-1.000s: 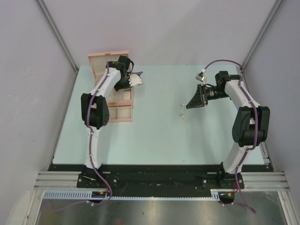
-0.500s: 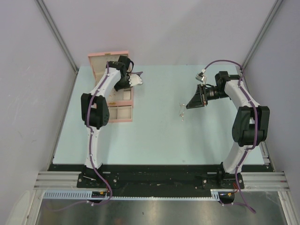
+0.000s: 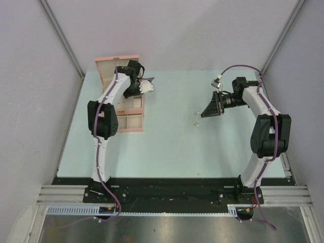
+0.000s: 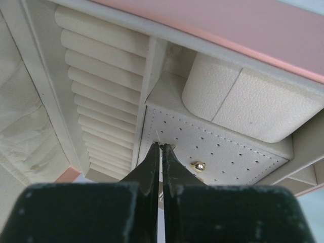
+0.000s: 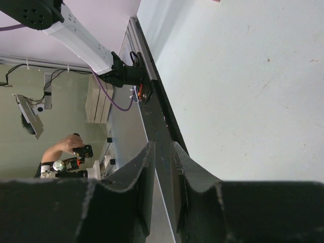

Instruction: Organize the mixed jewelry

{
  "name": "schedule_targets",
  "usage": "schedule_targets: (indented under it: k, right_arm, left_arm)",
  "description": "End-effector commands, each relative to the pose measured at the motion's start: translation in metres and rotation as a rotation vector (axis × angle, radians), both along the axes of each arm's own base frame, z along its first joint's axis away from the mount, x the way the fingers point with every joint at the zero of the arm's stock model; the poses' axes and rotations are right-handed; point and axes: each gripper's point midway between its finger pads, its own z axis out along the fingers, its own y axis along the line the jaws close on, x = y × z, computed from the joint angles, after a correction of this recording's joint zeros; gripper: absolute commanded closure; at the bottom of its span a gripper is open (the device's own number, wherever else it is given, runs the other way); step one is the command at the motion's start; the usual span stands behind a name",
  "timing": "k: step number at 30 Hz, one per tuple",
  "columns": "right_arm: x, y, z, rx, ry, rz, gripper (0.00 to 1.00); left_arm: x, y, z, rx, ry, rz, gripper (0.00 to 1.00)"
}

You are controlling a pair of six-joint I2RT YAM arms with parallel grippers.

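Tiny silvery-white metal jewelry pieces (image 3: 195,120) lay on the pale blue table (image 3: 167,147), at seven o'clock from the slightly parted, empty right gripper (image 3: 203,114). Light, thin and slippery, each likely needed a fingertip pinch across its wire. The left gripper (image 4: 161,150) was pinched shut above the pink box's (image 3: 129,130) perforated cream pad (image 4: 228,149).

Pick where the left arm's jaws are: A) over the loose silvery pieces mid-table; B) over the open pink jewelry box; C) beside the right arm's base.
B: the left wrist view shows the shut jaws over the perforated earring panel in the pink jewelry box.
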Motion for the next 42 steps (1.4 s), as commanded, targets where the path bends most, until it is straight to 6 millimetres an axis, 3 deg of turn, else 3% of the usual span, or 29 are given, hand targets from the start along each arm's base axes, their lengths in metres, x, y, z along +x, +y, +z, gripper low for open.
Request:
schedule_targets:
  k: [1,42]
  right_arm:
    - [0.001,0.002,0.000,0.007,-0.026,0.013,0.77]
    - [0.001,0.003,-0.002,0.004,-0.023,0.015,0.76]
  left_arm:
    - [0.002,-0.009,0.011,-0.025,-0.026,-0.032,1.00]
    - [-0.001,-0.007,0.018,-0.027,-0.036,-0.026,1.00]
